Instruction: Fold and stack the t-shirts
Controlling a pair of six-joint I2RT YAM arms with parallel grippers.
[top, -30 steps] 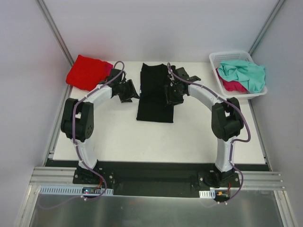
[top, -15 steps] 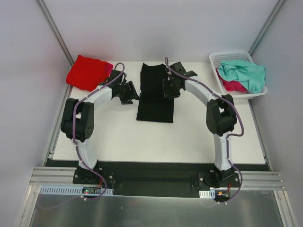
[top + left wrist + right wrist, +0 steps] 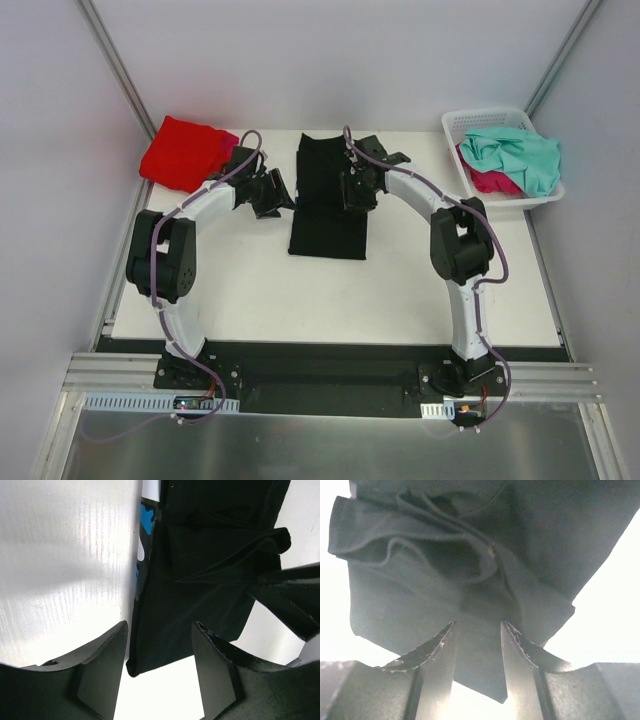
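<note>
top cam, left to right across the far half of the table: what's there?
red t-shirt → left gripper → black t-shirt → white basket, with the teal t-shirt heaped in it

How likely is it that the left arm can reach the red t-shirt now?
Likely yes: the red t-shirt lies near the left gripper, nothing between them, its jaws open and empty. It faces the black t-shirt, so it must turn.

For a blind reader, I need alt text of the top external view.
A folded black t-shirt lies mid-table; the right gripper is over it, the left gripper beside it. A red t-shirt lies far left; a basket far right holds teal and pink shirts.
</note>
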